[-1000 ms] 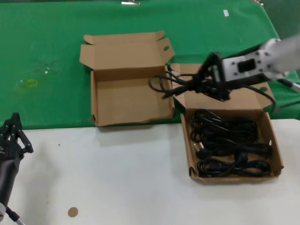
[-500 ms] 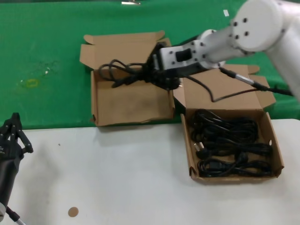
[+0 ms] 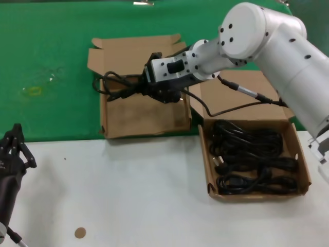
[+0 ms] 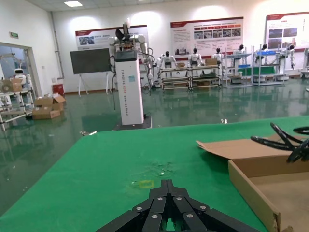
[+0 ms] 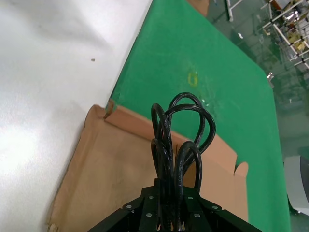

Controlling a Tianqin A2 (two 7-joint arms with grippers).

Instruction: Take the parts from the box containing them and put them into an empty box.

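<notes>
Green cloth bears one box: right gripper [image 3: 154,88] clamps one cord bundle [image 3: 119,85] above the empty box [image 3: 144,116]; at four o'clock, the full box [image 3: 304,170] holds more cords [image 3: 252,159]. Left gripper [image 3: 13,149] idles at eight o'clock, its fingers closed.

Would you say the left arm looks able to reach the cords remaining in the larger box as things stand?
Probably not easily. The left gripper sits parked at the table's near left edge, while the remaining cords lie in the larger box on the far right, and the right arm, holding a cord bundle over the smaller box, spans between.
</notes>
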